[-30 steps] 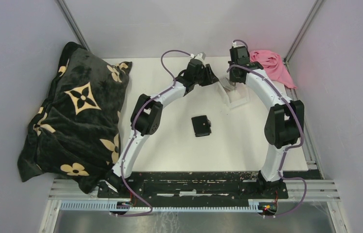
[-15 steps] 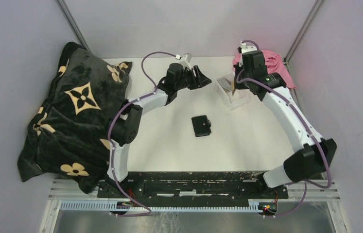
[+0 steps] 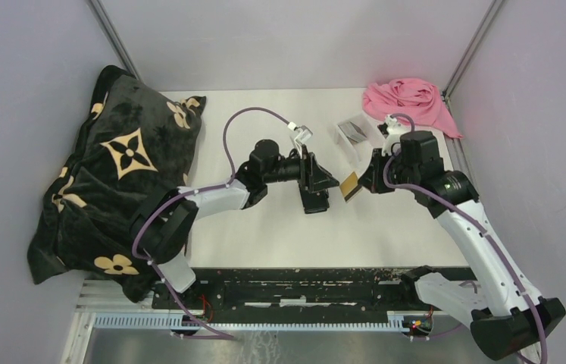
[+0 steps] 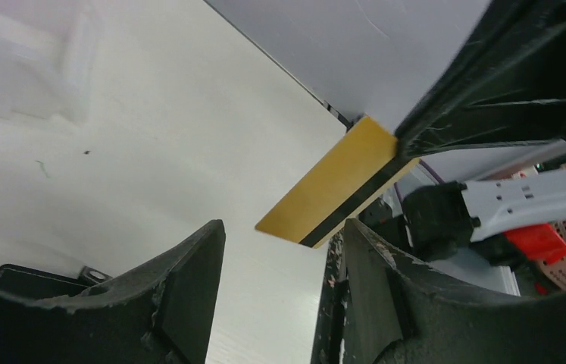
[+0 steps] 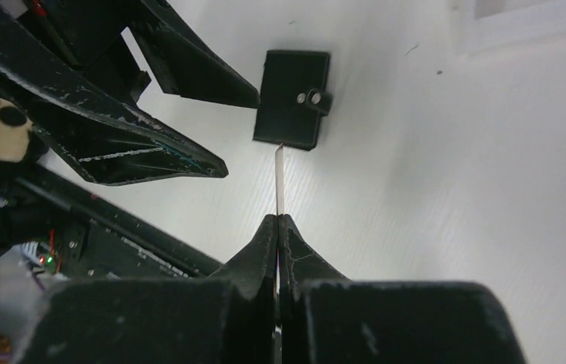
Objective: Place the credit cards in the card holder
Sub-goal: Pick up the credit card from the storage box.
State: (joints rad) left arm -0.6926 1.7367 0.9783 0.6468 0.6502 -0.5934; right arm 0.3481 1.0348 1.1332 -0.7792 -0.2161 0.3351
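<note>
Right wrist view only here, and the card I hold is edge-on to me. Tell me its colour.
Observer: It is a gold card with a dark stripe along one long edge, pinched in the right hand.
Operator: Report where any other cards are.
Observer: A greyish card lies in the clear tray at the far side of the table, near the pink cloth.
Operator: Say how the left hand sits relative to the holder.
Observer: Seen from above, the open left hand overlaps the far edge of the closed card holder.
</note>
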